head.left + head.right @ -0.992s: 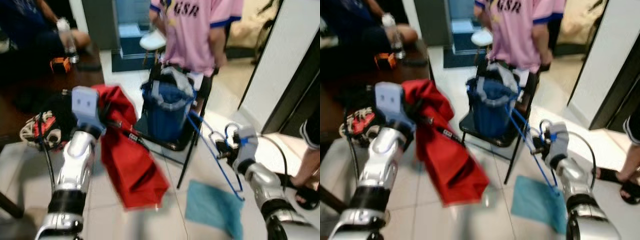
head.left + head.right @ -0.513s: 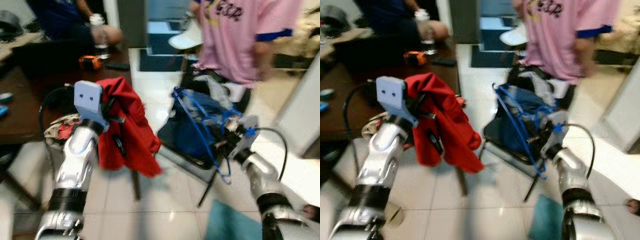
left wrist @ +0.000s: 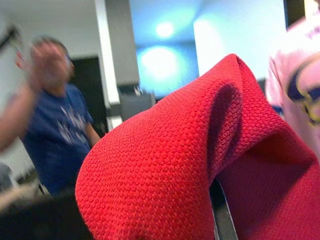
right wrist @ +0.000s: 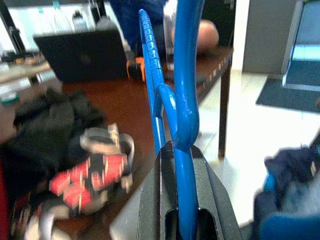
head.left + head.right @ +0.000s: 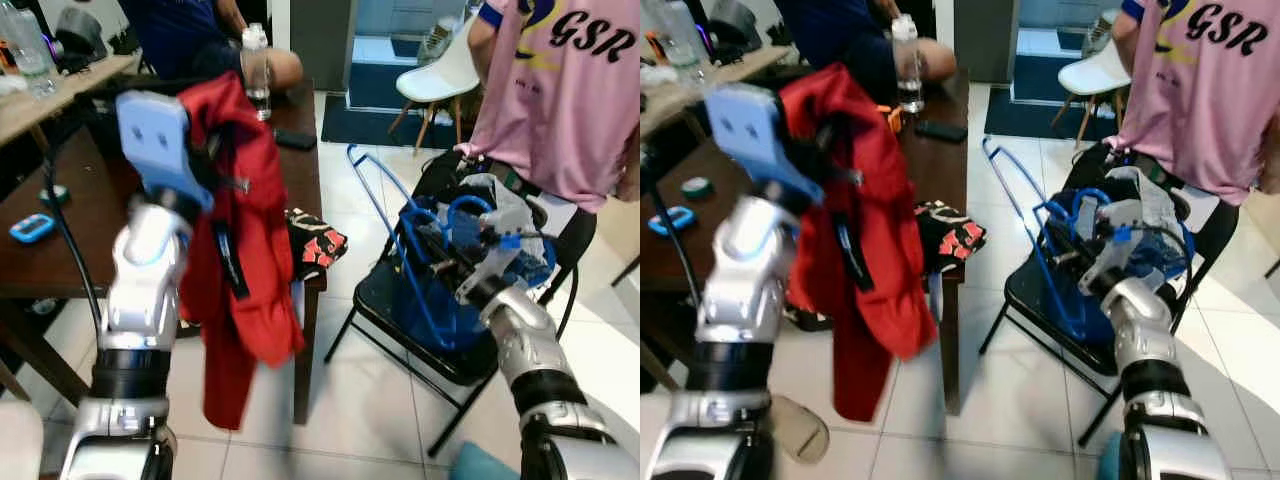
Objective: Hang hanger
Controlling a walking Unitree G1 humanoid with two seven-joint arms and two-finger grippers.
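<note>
Change: camera has swung left since earlier; more of the bench point(image 5: 60, 250) shows.
Right gripper point(image 4: 181, 150): fingers clamped on blue hanger point(image 5: 395, 215), over the chair point(image 5: 400, 320).
Left gripper point(image 5: 205, 150): raised, draped in red garment point(image 5: 245, 250); finger gap cannot be told.

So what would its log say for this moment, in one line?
left gripper: holds red garment raised | right gripper: shut on blue hanger | hanger not hung

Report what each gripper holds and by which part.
Right gripper clamps the blue hanger at its hook's base. Left gripper carries the red garment; grip point hidden.
</note>
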